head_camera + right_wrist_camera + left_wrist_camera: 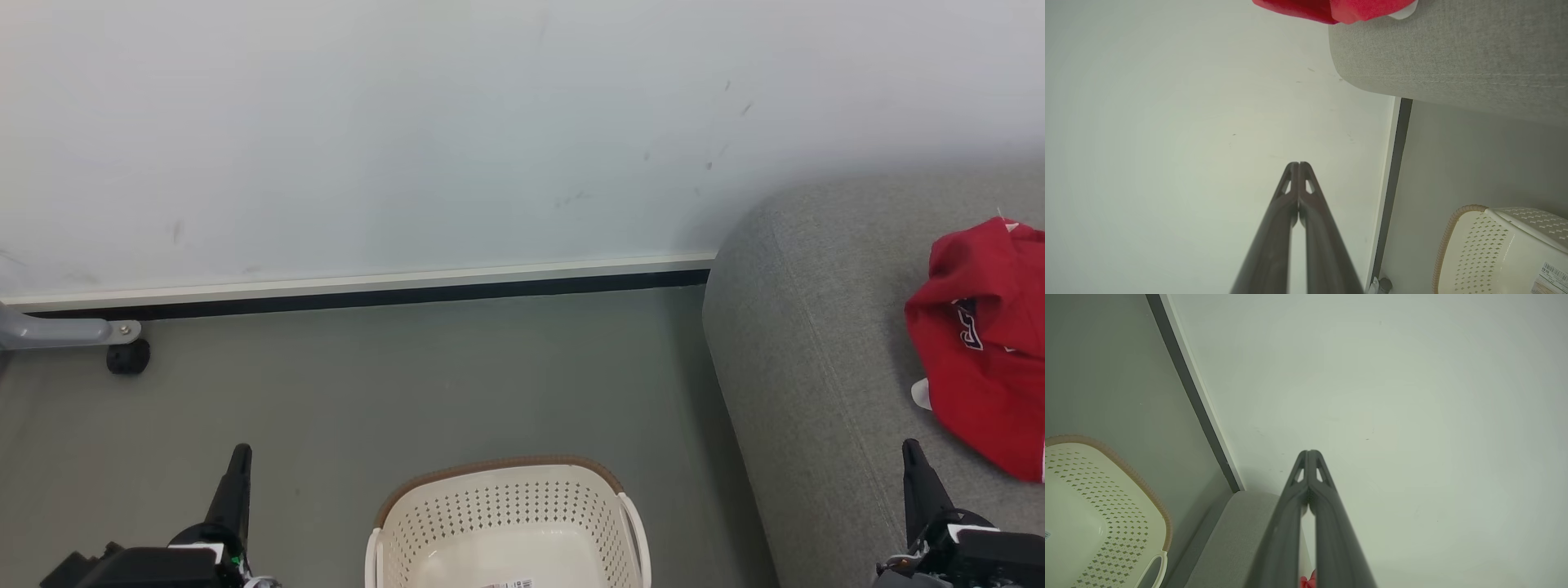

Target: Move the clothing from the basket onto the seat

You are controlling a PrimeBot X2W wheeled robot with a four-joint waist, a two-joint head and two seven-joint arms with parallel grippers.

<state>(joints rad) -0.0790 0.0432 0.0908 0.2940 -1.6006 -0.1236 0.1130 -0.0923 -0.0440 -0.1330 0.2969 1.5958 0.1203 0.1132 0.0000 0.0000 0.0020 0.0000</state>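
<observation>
Left pincer (239, 454) and right pincer (913, 449) are hanging pinched together, holding nothing.
Red clothing (984, 351) is lying on the seat (804, 343); the basket (506, 510) is sitting on the floor.

Long dark tapered jaws w/ slotted tips, black wrist blocks (155, 567).

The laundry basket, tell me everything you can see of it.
The basket is cream-white, glossy plastic by the look, its walls pierced with rows of small diamond holes, with a brown braided-look rim and a loop handle at the side. It stands upright on the grey floor, left of the sofa and apart from it. What shows of its inside is bare but for a barcode label on the bottom; its near part is cut off.
</observation>
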